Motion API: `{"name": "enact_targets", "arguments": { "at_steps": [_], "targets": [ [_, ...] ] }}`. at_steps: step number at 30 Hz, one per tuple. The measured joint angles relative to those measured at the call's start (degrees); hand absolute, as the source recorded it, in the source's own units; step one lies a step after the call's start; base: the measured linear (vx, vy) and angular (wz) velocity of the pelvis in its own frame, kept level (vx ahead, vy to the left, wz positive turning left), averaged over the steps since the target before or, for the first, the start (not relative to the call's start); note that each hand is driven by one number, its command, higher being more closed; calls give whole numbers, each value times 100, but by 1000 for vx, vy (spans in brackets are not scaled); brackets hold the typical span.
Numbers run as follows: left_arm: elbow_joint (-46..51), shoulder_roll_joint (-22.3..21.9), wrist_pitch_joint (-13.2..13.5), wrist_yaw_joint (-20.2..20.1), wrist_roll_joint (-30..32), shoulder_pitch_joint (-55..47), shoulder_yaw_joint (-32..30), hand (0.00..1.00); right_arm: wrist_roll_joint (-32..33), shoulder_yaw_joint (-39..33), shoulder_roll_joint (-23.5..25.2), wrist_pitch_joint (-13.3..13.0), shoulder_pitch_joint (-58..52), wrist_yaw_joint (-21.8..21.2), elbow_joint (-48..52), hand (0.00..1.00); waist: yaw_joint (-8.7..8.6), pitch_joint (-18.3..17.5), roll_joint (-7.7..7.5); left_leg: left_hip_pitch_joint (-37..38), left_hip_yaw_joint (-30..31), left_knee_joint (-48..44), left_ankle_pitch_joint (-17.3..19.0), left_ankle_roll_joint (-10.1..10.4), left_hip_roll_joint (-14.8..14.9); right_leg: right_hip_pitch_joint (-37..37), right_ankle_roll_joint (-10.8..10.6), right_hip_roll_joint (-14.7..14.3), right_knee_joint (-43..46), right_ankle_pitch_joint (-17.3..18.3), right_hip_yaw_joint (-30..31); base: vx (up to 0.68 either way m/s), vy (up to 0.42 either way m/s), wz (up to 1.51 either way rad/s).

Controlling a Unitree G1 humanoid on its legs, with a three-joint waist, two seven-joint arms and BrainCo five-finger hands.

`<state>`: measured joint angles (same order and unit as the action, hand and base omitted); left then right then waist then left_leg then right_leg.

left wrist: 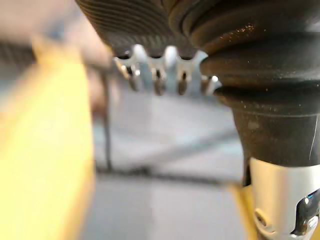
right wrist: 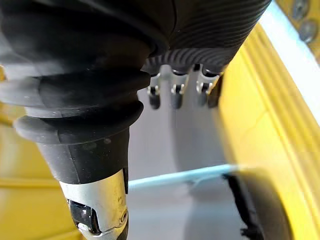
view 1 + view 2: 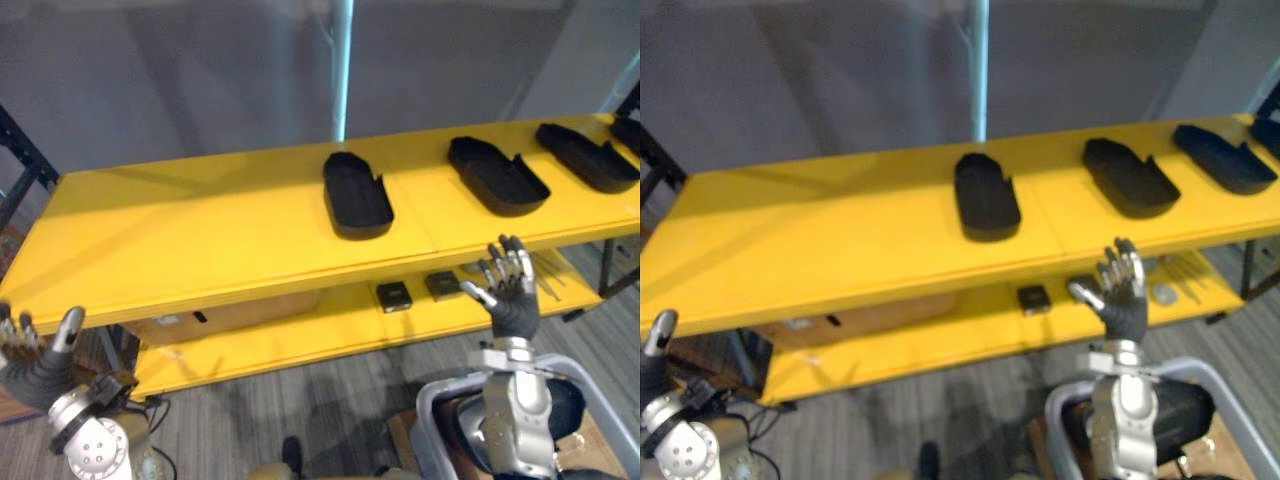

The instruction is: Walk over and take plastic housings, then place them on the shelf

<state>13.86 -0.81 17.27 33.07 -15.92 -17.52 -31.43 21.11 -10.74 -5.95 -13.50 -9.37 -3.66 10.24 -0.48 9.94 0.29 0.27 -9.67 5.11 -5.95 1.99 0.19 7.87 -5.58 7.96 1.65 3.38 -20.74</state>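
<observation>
Three black plastic housings lie on the top board of the yellow shelf point(image 3: 200, 240): one in the middle point(image 3: 356, 194), one to its right point(image 3: 496, 175), one further right point(image 3: 586, 156). A fourth dark piece point(image 3: 629, 132) shows at the far right edge. My right hand point(image 3: 511, 290) is raised in front of the shelf's front edge, fingers straight and spread, holding nothing. My left hand point(image 3: 35, 352) is raised at the left, by the shelf's front edge, fingers spread and empty.
The lower yellow board point(image 3: 300, 335) carries two small black blocks point(image 3: 394, 296) point(image 3: 442, 285), a few metal tools point(image 3: 548, 275) and a cardboard box point(image 3: 220, 318). A grey bin point(image 3: 440, 410) sits below my right arm. Black rack posts stand at both ends.
</observation>
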Motion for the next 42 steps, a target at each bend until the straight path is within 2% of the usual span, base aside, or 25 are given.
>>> {"name": "enact_targets", "arguments": {
  "at_steps": [4,6,9,11,12,16,18,21,26,31,33,35,38,42],
  "targets": [
    [-466,11,62,40,125,-23,-227,0,-68,54,22,80,-157,-7,147,0,49,-93,-50,-100,-198,-1,-10,-13,18,-8,-21,8,-145,-15,23,68,26,15],
    [-610,23,76,-2,138,-35,-238,0,-132,133,38,115,-199,-52,133,0,107,-187,-121,-148,-185,-2,-30,-34,-2,-65,-21,18,-120,-53,25,118,16,7],
    [-966,32,21,-348,148,-17,-215,0,-171,141,32,116,-127,-264,21,0,121,-225,-185,-156,-177,-4,-75,-94,-14,-68,-43,30,-87,-84,24,109,2,5],
    [-1417,53,-143,-700,259,36,-134,0,-171,147,0,116,-63,-404,-107,0,110,-227,-178,-133,-176,-5,-75,-94,0,-67,-2,29,-47,-60,34,66,-2,-1],
    [-1573,63,-173,-789,261,40,-95,0,-171,159,-22,116,-44,-427,-145,100,106,-230,-172,-126,-177,-4,-76,-94,5,-69,13,26,-32,-51,37,0,0,0],
    [-3089,241,-519,-1473,224,34,395,0,-171,387,-279,136,123,-682,-279,100,79,-224,-89,-67,-193,0,-79,-82,44,-75,57,7,40,-8,79,-29,-4,-7],
    [-3921,280,-578,-1827,83,2,689,0,-180,609,-428,151,330,-774,-419,100,49,-204,-50,-33,-224,0,-32,-54,75,-95,98,1,107,63,137,-94,15,-11],
    [-4741,296,-583,-2104,-370,-42,932,0,-248,865,-577,232,575,-852,-550,100,82,-197,6,-34,-350,-1,-31,-50,114,-190,71,-18,125,81,267,-75,23,-20],
    [-5403,315,-570,-2333,-663,-88,970,0,-315,1152,-578,261,770,-979,-906,100,119,-165,74,-40,-369,-2,-29,-52,93,-184,35,4,140,105,284,1,15,0],
    [-5894,460,-623,-2494,-675,-43,1083,0,-472,1440,-577,263,1214,-943,-1075,100,148,-83,123,-40,-347,-11,11,-69,58,-238,17,66,284,174,299,67,16,1],
    [-6068,519,-663,-2526,-680,5,1239,0,-522,1430,-607,263,1485,-841,-1142,100,157,1,161,-63,-337,-39,-39,-68,48,-378,12,104,539,207,326,98,2,2],
    [-6276,519,-758,-2535,-884,215,1299,0,-629,1424,-700,264,1843,-729,-1148,100,145,239,165,-216,-277,-283,-9,-102,38,-509,29,165,819,342,326,44,-9,15],
    [-6436,513,-764,-2603,-964,350,1536,0,-743,1423,-777,263,2214,-612,-1156,100,142,488,212,-246,-206,-369,16,-93,33,-594,34,216,1095,505,319,-9,-18,11],
    [-6468,506,-765,-2663,-1054,374,1672,0,-852,1424,-807,263,2358,-501,-1156,100,139,600,289,-245,-187,-349,14,-86,14,-724,43,282,1369,695,313,-16,-16,4]
  ]
}}
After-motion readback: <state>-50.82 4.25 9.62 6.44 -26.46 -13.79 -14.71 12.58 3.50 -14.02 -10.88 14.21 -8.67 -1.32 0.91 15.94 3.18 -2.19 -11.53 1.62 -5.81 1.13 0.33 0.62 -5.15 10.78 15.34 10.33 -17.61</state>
